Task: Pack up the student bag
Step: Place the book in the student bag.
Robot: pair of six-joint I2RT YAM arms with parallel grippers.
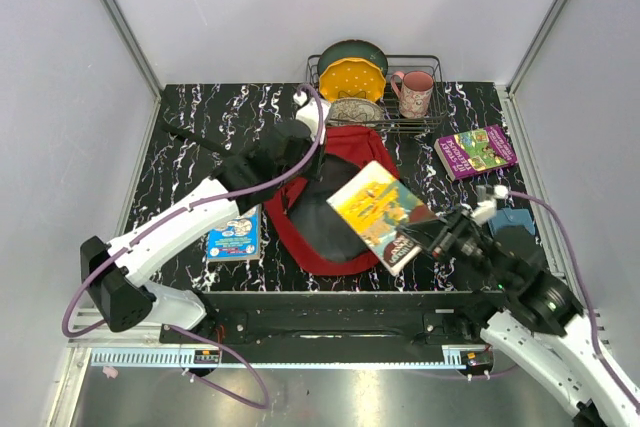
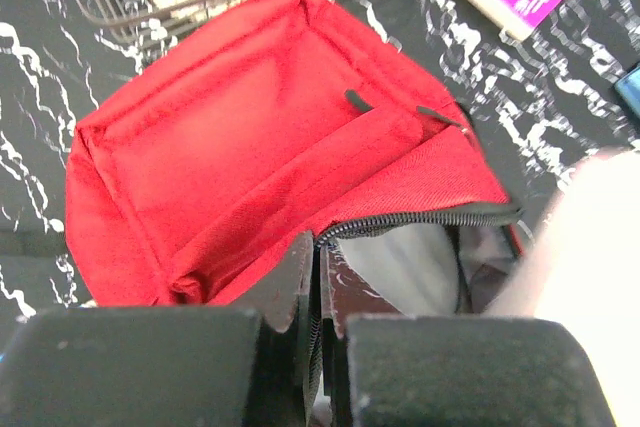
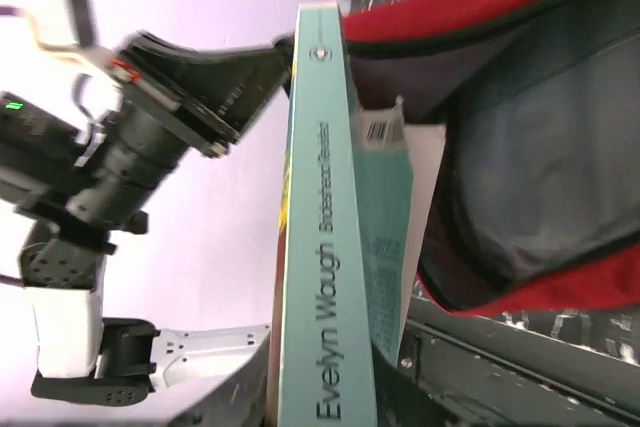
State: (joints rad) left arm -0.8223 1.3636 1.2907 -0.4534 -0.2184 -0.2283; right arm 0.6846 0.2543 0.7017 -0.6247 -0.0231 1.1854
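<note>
The student bag [image 1: 340, 152] lies open in the middle of the table, red outside with dark lining. In the left wrist view my left gripper [image 2: 322, 282] is shut on the zipper edge of the bag [image 2: 250, 137], holding the mouth open. Seen from above, the left gripper [image 1: 290, 172] sits at the bag's left rim. My right gripper [image 1: 428, 237] is shut on a book [image 1: 382, 212] with a yellow cover, held tilted over the bag's opening. In the right wrist view the book's teal spine [image 3: 325, 247] stands at the bag's mouth [image 3: 530, 147].
At the back stands a wire dish rack [image 1: 425, 125] with plates and a pink mug [image 1: 415, 92]. A purple book [image 1: 476, 150] lies at the back right, and a small blue book [image 1: 236, 235] lies left of the bag. A blue object [image 1: 515, 219] sits by the right arm.
</note>
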